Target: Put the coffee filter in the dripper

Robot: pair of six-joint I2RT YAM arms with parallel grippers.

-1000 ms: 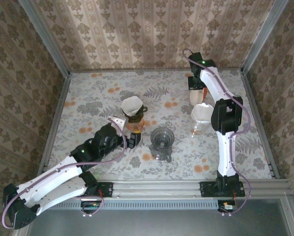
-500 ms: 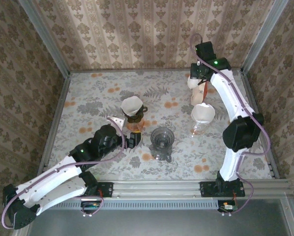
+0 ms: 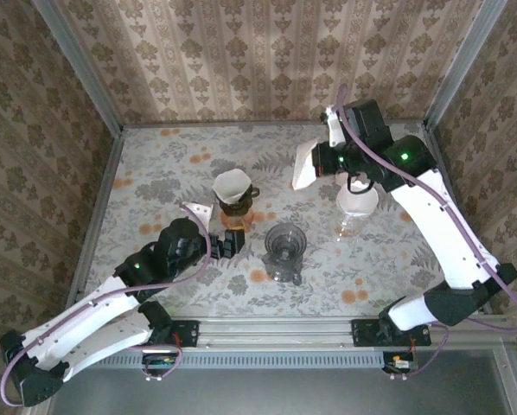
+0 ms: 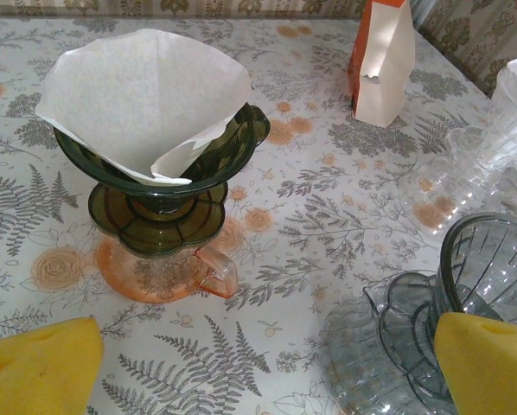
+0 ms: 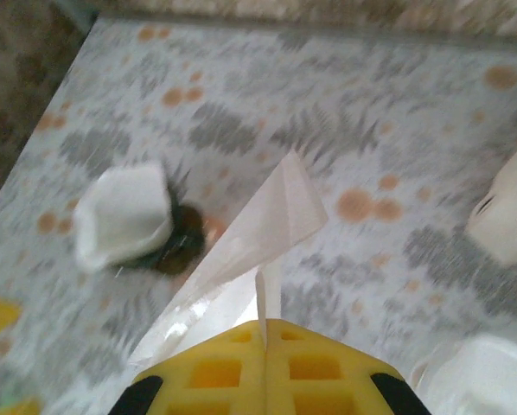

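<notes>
From above, the green dripper (image 3: 232,201) sits on an orange cup (image 3: 238,221) and has a white paper (image 3: 231,183) in it. The clear dripper (image 3: 284,244), near the middle of the desk (image 3: 155,173), is empty. A glass pot (image 3: 349,226) to its right has a second paper (image 3: 356,199) in its top. The right pincer (image 3: 321,161) is clenched on the coffee filter (image 3: 303,164) and holds it up in the air, farther back than the clear dripper, between the green dripper and the glass pot. The left pincer (image 3: 235,244) is well up in the air, just left of the clear dripper, with its jaws wide apart and empty. A second ago the right arm was far back by the right corner. Now it has swung left, and the filter has come with it. The left arm has hardly moved.

The left wrist camera sees the green dripper (image 4: 168,186) up close. Its white paper (image 4: 137,99) stands open like a cone, and the orange cup (image 4: 168,272) is under it. The clear dripper (image 4: 414,320) is low on the right and empty. An orange and white pack (image 4: 381,60) stands at the back. The yellow pads (image 4: 38,367) of the left pincer (image 4: 263,367) sit far apart in the two bottom corners.

The right wrist camera shows the right pincer (image 5: 264,333) with its pads (image 5: 215,372) pressed together on the coffee filter (image 5: 258,233), which is folded flat and points away. Below it, all blurry, is the green dripper (image 5: 176,251) with its white paper (image 5: 124,216).
</notes>
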